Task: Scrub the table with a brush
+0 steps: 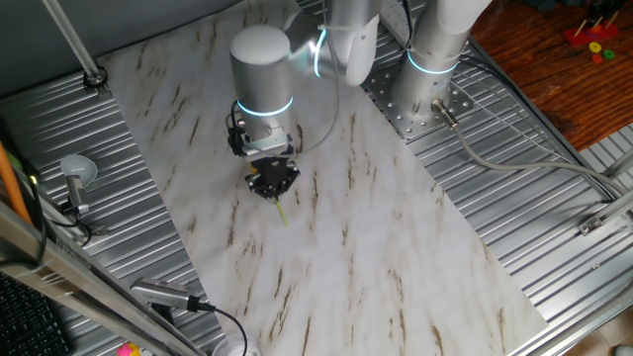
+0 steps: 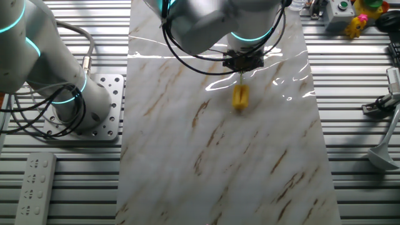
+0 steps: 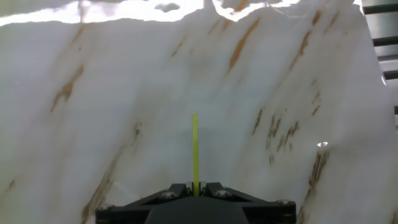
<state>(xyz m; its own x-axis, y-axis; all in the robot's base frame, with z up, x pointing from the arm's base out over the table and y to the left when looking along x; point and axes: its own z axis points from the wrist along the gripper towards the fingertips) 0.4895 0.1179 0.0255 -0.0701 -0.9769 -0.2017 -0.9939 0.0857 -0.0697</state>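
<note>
Closest to the hand camera, the end effector (image 3: 196, 190) has its two black fingers pressed together on the thin stick handle of the brush (image 3: 195, 149), which runs straight out from the pinch toward the marble-patterned bench (image 3: 124, 93). Beyond that, the other fixed view shows the yellow bristle head hanging below the end effector (image 2: 242, 62), over the upper middle of the bench (image 2: 219, 156), well inside its edges; whether the bristles touch the surface cannot be told from these pictures. From the first fixed view, the brush (image 1: 281, 210) shows only as a thin greenish line slanting down from the end effector (image 1: 273, 179). Judging by this, the scrubbing step is in hand, and doing it well would call for keeping the bristles pressed lightly and evenly on the bench while sweeping in short overlapping strokes; the handle is slim, so heavy downward force could let it slip or swivel in the pinch. Farther out, ribbed grey metal panels (image 2: 362, 175) flank the bench on both sides. No containers are clearly visible, so nothing can be said about contents.
</note>
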